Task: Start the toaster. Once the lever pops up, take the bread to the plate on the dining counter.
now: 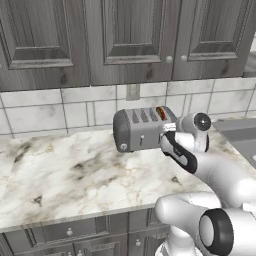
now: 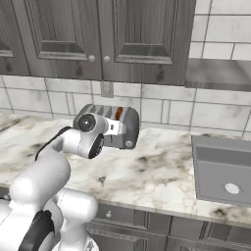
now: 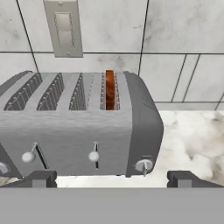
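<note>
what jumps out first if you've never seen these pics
The grey toaster stands on the marble worktop against the tiled wall, under dark cabinets, with a brown slice of bread sunk in its rightmost slot in the hand view. The open gripper hangs just in front of the toaster's side with the levers, touching nothing.

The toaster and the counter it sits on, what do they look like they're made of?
The toaster looks like brushed grey metal: matte, with fine horizontal grain on its side and darker rounded ends. The worktop looks like polished marble, white with grey-brown veins, though it could be an imitation stone.
</note>
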